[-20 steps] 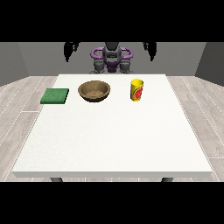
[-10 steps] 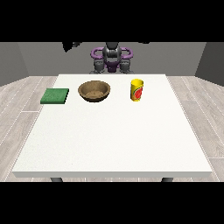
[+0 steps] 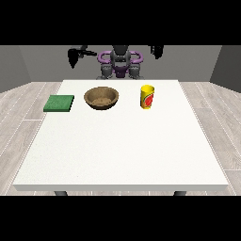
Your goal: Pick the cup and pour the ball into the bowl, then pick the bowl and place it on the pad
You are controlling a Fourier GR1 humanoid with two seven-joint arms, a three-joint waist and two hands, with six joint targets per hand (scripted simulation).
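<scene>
A yellow cup [image 3: 147, 97] with a red mark stands upright on the white table [image 3: 122, 146], right of centre at the far side. No ball shows in it from here. A brown bowl [image 3: 101, 98] sits to its left. Further left lies a flat green pad [image 3: 59, 103]. The hand at the view's left [image 3: 74, 57] hangs in the air behind the table's far edge, well above and behind the bowl. The hand at the view's right [image 3: 157, 51] is raised near the picture's upper band, above and behind the cup. Neither hand touches anything.
The robot's torso [image 3: 120, 63] with purple rings stands behind the table's far edge. Wooden floor surrounds the table on both sides.
Both hands have shifted: the one at the view's left has come lower, while the one at the view's right now shows again near the top.
</scene>
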